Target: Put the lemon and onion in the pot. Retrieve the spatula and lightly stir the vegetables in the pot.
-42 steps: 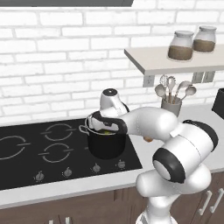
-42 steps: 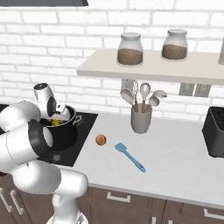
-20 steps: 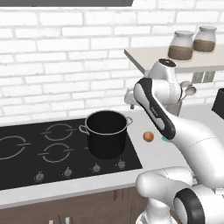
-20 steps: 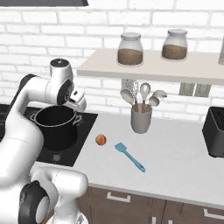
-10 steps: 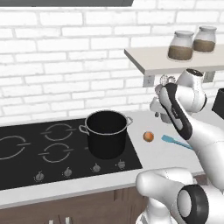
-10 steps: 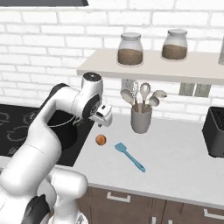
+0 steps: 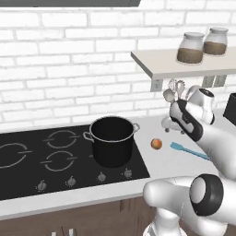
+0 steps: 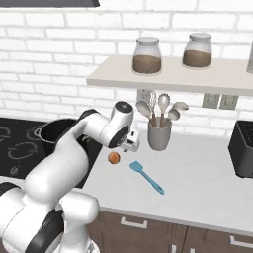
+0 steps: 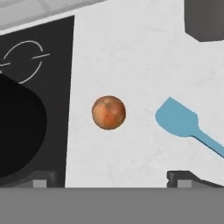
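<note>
Pot (image 7: 113,140) stands on the black cooktop (image 7: 46,159), on its right-hand side, upright, with its two loop handles showing at the silvery rim; from these angles its inside is dark and what lies in it cannot be made out. Just right of the cooktop's edge, on the pale counter (image 8: 207,183), lies a small round orange-brown onion (image 8: 114,157), apart from the pot and apart from everything else. Beyond it to the right lies the spatula (image 8: 147,177), flat on the counter, its blue blade nearest the onion and its thin handle running away toward the front right. In the hand view the onion (image 9: 109,112) sits near the middle and the spatula's blade (image 9: 177,118) to its right, with clear counter between them.

The gripper (image 8: 131,144) hangs above the counter over the onion and the blade end of the spatula, touching neither; its jaws are spread wide and hold nothing.

Behind, against the brick wall, a grey utensil cup (image 8: 159,134) holds pale spoons and a whisk. Two glass jars (image 8: 147,56) with brown contents sit on the shelf (image 8: 168,79) above.
</note>
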